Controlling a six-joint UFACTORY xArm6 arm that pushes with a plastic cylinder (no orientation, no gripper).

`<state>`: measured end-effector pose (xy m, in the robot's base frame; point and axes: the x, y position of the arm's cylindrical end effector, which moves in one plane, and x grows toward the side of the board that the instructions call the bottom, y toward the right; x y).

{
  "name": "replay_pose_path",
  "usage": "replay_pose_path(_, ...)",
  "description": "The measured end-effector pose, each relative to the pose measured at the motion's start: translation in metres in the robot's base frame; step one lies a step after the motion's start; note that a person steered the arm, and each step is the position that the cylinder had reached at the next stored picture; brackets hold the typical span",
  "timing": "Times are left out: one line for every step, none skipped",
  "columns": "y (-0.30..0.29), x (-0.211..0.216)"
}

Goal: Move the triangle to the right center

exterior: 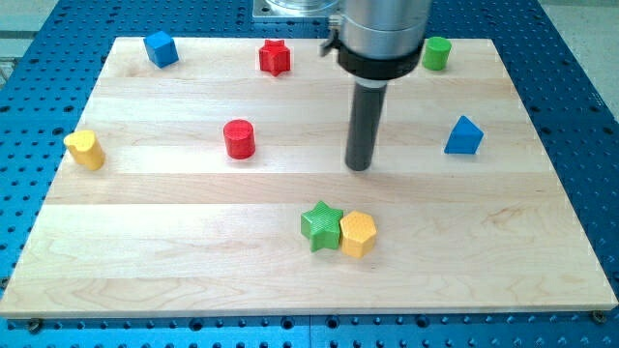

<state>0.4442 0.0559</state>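
Observation:
The blue triangle [464,136] lies on the wooden board [193,271] toward the view's right, a little above mid-height. My tip [359,167] rests on the board near the centre, well to the left of the triangle and slightly lower. It touches no block. The green star [321,226] and the yellow hexagon [358,234] lie side by side below my tip.
A red cylinder [239,139] sits left of my tip. A yellow block [85,150] lies at the left edge. Along the top are a blue cube [161,48], a red star [275,58] and a green cylinder [437,53].

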Motion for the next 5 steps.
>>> replay_pose_path(0.0, 0.006)
replay_pose_path(0.001, 0.008)
replay_pose_path(0.015, 0.039)
replay_pose_path(0.055, 0.056)
replay_pose_path(0.073, 0.064)
